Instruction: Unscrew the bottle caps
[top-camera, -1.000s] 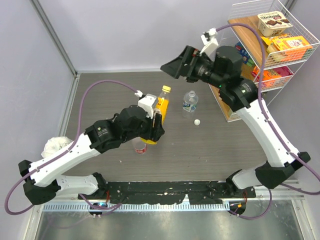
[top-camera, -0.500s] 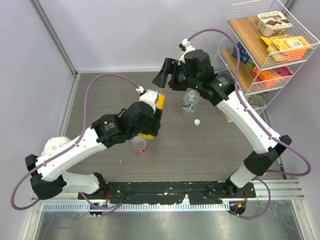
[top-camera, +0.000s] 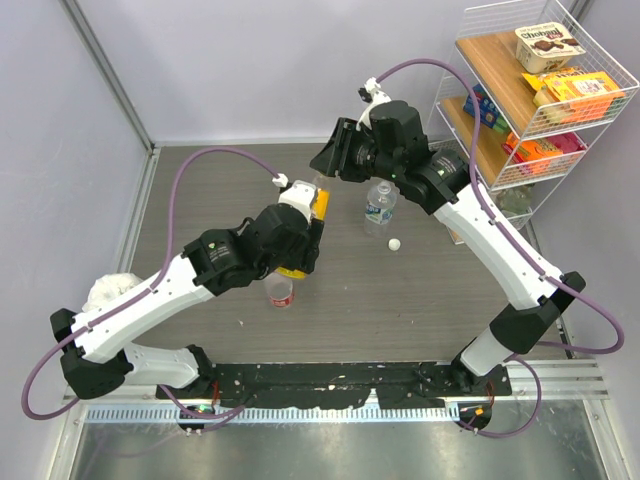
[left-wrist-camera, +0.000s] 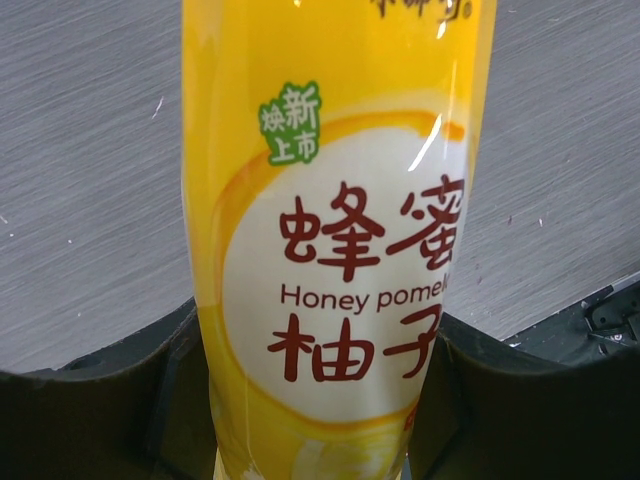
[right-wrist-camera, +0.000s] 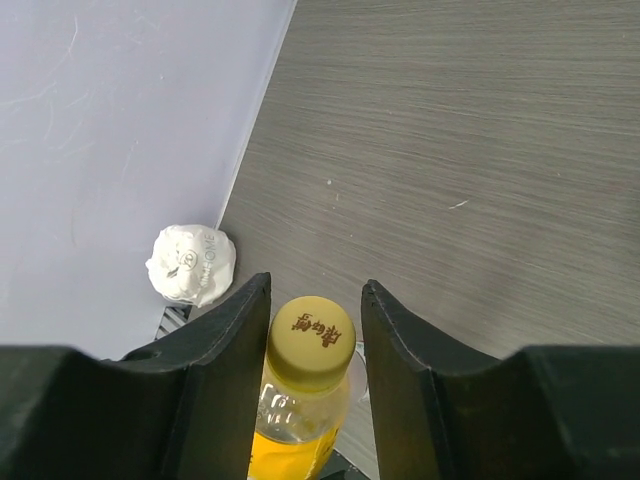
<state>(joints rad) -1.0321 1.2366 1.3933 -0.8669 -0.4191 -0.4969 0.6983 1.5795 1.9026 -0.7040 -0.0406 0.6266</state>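
Left tool (left-wrist-camera: 315, 400) clamps the yellow bottle (left-wrist-camera: 330, 180) mid-worktop (top-camera: 420, 300). Right tool (right-wrist-camera: 316, 295) pinches its yellow cap (right-wrist-camera: 311, 340). Best to twist squarely with the body held firm, then lift. Water bottle (top-camera: 379, 205) and loose white cap (top-camera: 396, 244) are just beside it. Red-label bottle (top-camera: 280, 291) sits by the left arm. Nothing seems to block.

The yellow bottle (left-wrist-camera: 330, 250) carries a white oval ringed in orange, with dark red lettering and a small green badge holding white characters. Its yellow cap (right-wrist-camera: 310, 335) is a duller mustard shade, stamped with brown characters, above a clear neck. The table (right-wrist-camera: 480, 150) beneath the yellow bottle is grey with a fine streaked grain. To the right of the yellow bottle is a blue-labelled bottle (top-camera: 379, 208), clear with blue and white, and a white cap (top-camera: 395, 243). Toward the arm bases from it is a red-labelled bottle (top-camera: 280, 292). Far left of it, a white wad (right-wrist-camera: 190, 262) lies by the lilac wall (right-wrist-camera: 100, 100).
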